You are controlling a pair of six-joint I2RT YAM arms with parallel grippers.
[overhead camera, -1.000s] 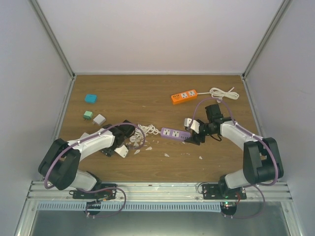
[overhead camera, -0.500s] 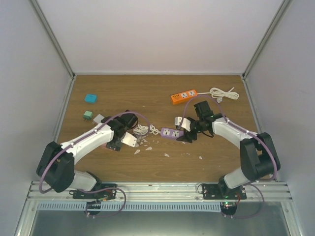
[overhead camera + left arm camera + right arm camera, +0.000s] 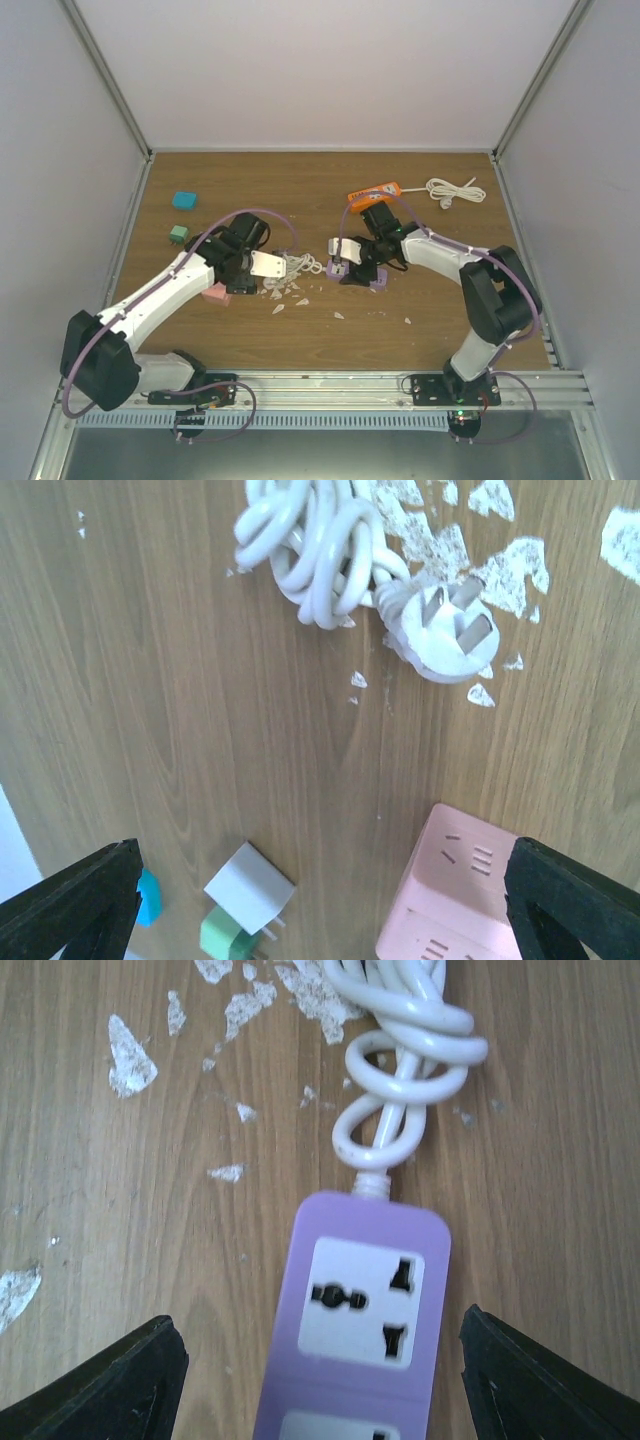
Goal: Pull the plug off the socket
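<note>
The white plug (image 3: pixel 440 632) lies loose on the wood with its three prongs bare, at the end of a coiled white cord (image 3: pixel 312 542). A pink socket cube (image 3: pixel 462 900) rests on the table a short way from the plug, apart from it; from above the pink socket cube (image 3: pixel 215 294) lies beside the left arm. My left gripper (image 3: pixel 320 885) hangs open over the table, holding nothing. My right gripper (image 3: pixel 320 1360) is open above a purple power strip (image 3: pixel 365 1305), its fingers (image 3: pixel 110 1385) standing clear of both sides. From above, my left gripper (image 3: pixel 262 265) and right gripper (image 3: pixel 342 258) face each other across the cord (image 3: pixel 298 266).
A white adapter (image 3: pixel 250 888), a green adapter (image 3: pixel 222 936) and a blue block (image 3: pixel 148 895) lie near the left gripper. An orange power strip (image 3: pixel 385 190) and a second white cord (image 3: pixel 455 190) sit at the back right. White paint flecks (image 3: pixel 300 295) mark the wood.
My left gripper has opened wide and moved back and to the right, leaving the pink cube on the table. My right gripper has swung left over the purple strip.
</note>
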